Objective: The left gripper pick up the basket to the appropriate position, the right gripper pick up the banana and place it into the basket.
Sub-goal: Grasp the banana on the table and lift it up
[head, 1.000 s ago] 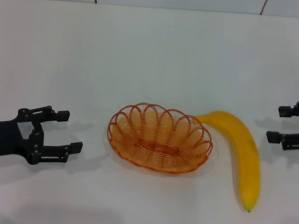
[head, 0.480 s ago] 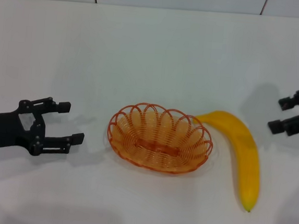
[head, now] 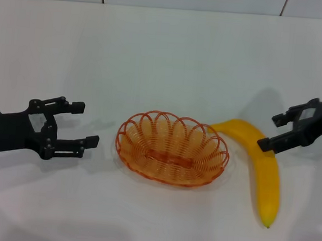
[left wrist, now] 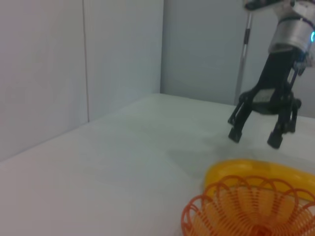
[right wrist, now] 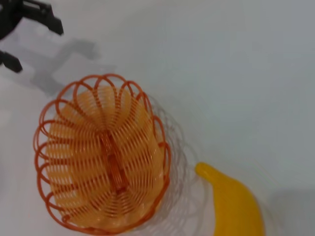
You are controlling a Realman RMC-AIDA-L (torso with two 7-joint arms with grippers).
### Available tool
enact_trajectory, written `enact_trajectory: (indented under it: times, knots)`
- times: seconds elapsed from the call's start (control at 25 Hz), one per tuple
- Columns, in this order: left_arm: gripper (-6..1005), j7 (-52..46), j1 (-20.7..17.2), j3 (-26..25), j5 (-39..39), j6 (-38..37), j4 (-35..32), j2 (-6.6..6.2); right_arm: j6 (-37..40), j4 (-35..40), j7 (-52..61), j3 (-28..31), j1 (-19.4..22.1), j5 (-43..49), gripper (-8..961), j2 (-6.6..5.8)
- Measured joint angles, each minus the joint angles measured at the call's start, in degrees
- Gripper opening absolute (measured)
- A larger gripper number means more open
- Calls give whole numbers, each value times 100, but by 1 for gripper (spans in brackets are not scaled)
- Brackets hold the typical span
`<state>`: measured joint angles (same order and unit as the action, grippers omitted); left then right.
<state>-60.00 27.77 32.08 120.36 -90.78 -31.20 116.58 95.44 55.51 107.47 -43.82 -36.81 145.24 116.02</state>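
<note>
both hands gape empty: left hand (head: 81, 124), right hand (head: 271, 131).

place: looks like a robot lab or test bench, not a home
surface: plain white table (head: 166, 59), nothing homey on it
walls: bare pale panels (left wrist: 59, 64) with seams, running along 12 o'clock
gear: metal pole (left wrist: 242, 54) standing behind the table

Bright, even overhead lighting; soft grey shadows lie on the white tabletop (head: 172, 59) beneath both tools. Wrist views slightly soft.
</note>
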Motion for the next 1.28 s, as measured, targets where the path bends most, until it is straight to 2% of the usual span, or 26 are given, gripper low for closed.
enact_trajectory:
  times: [0.24,0.52,1.28]
  knots:
    - [881,2,0,0,-28,15,0,-2,-506,-416,56,-432,-18,-40,758,14]
    - [882,5,-1,0,-31,60,0,3,-819,-558,72,-504,10,0,755,17]
    - [876,-36,-35,0,-40,61,0,-2,-830,-489,460,-527,63,436,747,-13]
